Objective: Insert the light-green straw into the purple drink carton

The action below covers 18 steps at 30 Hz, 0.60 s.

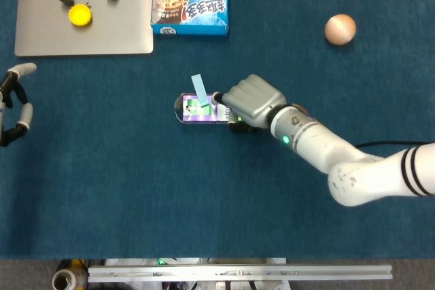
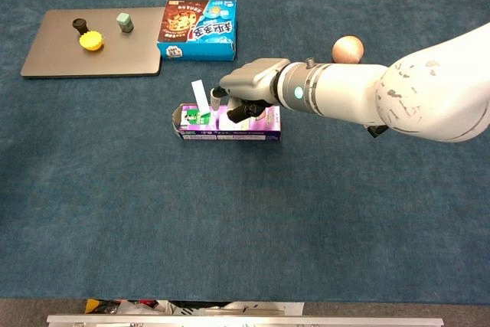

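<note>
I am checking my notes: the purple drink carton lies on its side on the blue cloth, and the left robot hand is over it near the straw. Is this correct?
Not quite: it is the right robot hand over the purple drink carton, beside the light-green straw, as the head view shows. The left robot hand is at the table's left edge. The rest is right.

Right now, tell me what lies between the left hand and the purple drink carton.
Only bare blue cloth: in the head view nothing sits between the left hand and the purple drink carton.

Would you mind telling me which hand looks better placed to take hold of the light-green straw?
The right hand: it sits over the purple drink carton, beside the straw. The left hand is at the table's left edge.
</note>
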Motion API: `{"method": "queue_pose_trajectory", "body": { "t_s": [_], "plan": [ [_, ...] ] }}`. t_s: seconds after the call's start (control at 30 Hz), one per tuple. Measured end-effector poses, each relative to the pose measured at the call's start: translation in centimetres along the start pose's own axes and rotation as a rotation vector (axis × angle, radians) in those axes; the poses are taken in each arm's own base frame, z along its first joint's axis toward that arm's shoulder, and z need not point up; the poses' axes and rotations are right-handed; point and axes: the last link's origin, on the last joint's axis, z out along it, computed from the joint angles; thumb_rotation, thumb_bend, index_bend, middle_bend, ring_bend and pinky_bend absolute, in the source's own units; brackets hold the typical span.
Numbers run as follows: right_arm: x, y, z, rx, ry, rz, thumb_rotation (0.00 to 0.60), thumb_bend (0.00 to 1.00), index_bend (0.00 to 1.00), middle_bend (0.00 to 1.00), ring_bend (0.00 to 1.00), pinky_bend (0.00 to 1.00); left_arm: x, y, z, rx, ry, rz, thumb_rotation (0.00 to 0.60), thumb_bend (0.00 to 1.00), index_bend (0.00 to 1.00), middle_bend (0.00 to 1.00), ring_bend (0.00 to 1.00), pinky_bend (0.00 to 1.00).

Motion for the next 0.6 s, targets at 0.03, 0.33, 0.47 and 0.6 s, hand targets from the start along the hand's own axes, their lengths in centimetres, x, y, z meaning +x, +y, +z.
{"method": "queue_pose_trajectory", "body": {
  "t_s": [0.03, 0.33, 0.47, 0.6],
  "plan": [
    [0.0, -0.1, 0.2, 0.001, 0.001, 0.001, 0.221, 1.00, 0.22, 1.00, 1.00, 1.00, 0.0, 0.0, 0.0, 0.001, 0.000, -0.001, 0.600, 0.43, 0.23, 0.54, 0.55, 0.76],
    [0.5, -0.8, 1.2, 0.007, 0.022, 0.008, 0.220, 1.00, 0.22, 1.00, 1.00, 1.00, 0.1, -0.5, 0.0, 0.010, -0.003, -0.003, 0.600, 0.43, 0.23, 0.54, 0.55, 0.76],
    [0.5, -0.9, 1.6, 0.004, 0.024, 0.010, 0.220, 1.00, 0.22, 1.00, 1.00, 1.00, 0.1, -0.5, 0.0, 0.011, -0.005, -0.006, 0.600, 0.43, 0.23, 0.54, 0.55, 0.76],
    [0.4, -0.9, 2.1, -0.005, 0.020, 0.000, 0.220, 1.00, 0.22, 1.00, 1.00, 1.00, 0.1, -0.6, 0.0, 0.013, -0.007, -0.008, 0.600, 0.43, 0.23, 0.54, 0.55, 0.76]
  ]
}}
